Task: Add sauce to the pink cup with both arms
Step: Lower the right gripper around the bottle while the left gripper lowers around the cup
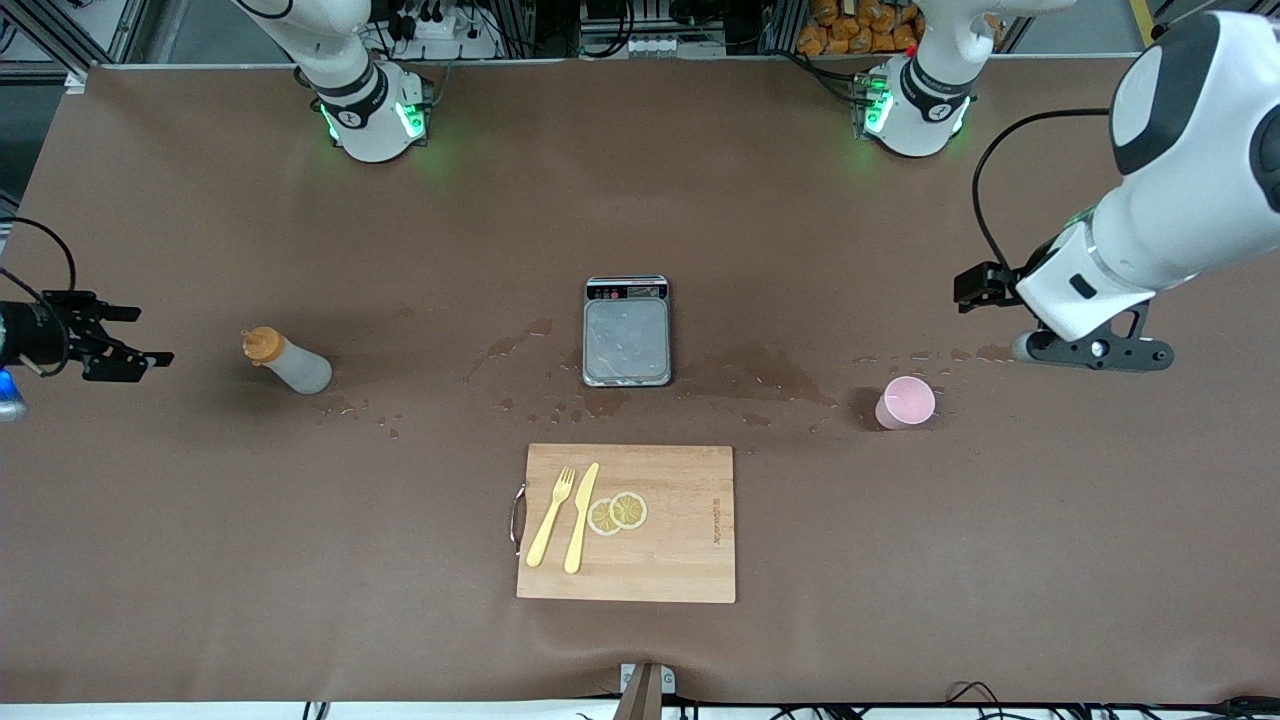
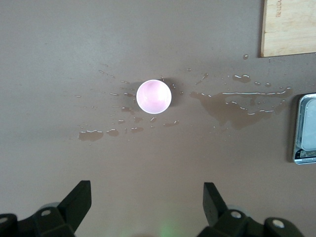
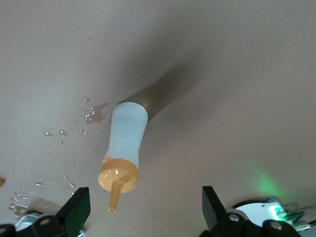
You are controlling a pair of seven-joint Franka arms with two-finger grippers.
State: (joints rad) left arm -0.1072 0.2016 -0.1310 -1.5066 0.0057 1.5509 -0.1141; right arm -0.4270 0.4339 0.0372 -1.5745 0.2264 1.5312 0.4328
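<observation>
The sauce (image 1: 285, 362), a whitish squeeze bottle with an orange nozzle cap, stands toward the right arm's end of the table. My right gripper (image 1: 120, 340) hovers over the table beside it, apart from it. In the right wrist view the sauce (image 3: 126, 143) points its nozzle up between the wide-open fingers (image 3: 76, 210) of the right gripper (image 3: 144, 205), which hold nothing. The pink cup (image 1: 906, 403) stands upright toward the left arm's end. My left gripper (image 1: 1092, 350) hangs over the wet table beside it. The left wrist view shows the cup (image 2: 154, 96) clear of the open, empty left gripper (image 2: 146, 197).
A small scale (image 1: 627, 331) sits mid-table. Nearer the front camera lies a wooden cutting board (image 1: 690, 530) with a yellow fork (image 1: 551, 516), a knife (image 1: 581, 517) and lemon slices (image 1: 618, 513). Water puddles (image 1: 760, 375) spread between the scale and the cup.
</observation>
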